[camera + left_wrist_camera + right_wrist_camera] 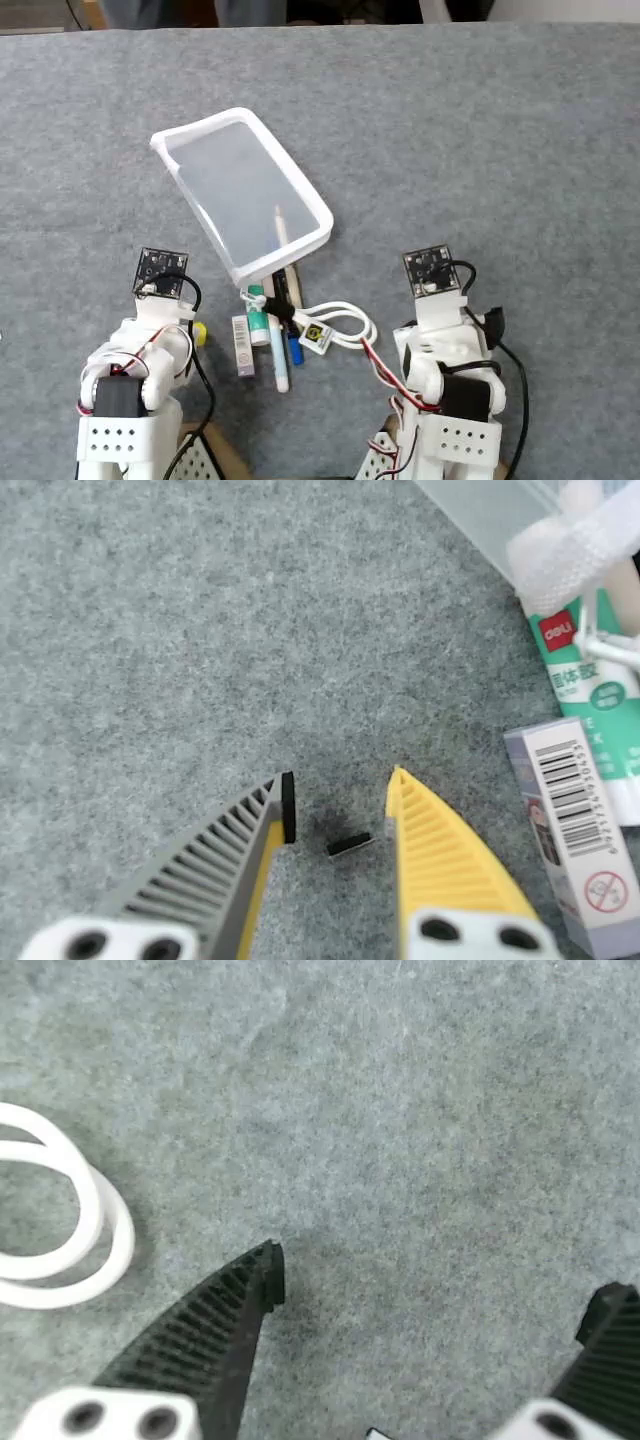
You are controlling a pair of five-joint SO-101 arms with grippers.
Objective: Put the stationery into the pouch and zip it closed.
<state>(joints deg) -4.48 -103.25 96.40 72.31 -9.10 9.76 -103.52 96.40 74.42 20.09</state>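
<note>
Grey felt table (500,120), clear pouch (225,180) at twelve o'clock of pens (281,365), barcoded box (575,830) in left wrist view, left gripper (342,795) narrowly parted, right gripper (440,1280) wide.

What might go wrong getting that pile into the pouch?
The glue stick, box and pens lie bunched, so the open left gripper may catch two or scatter them. The white cord loops over the pens and might get dragged along. The pouch lies loose, so it may slide when pushed.
</note>
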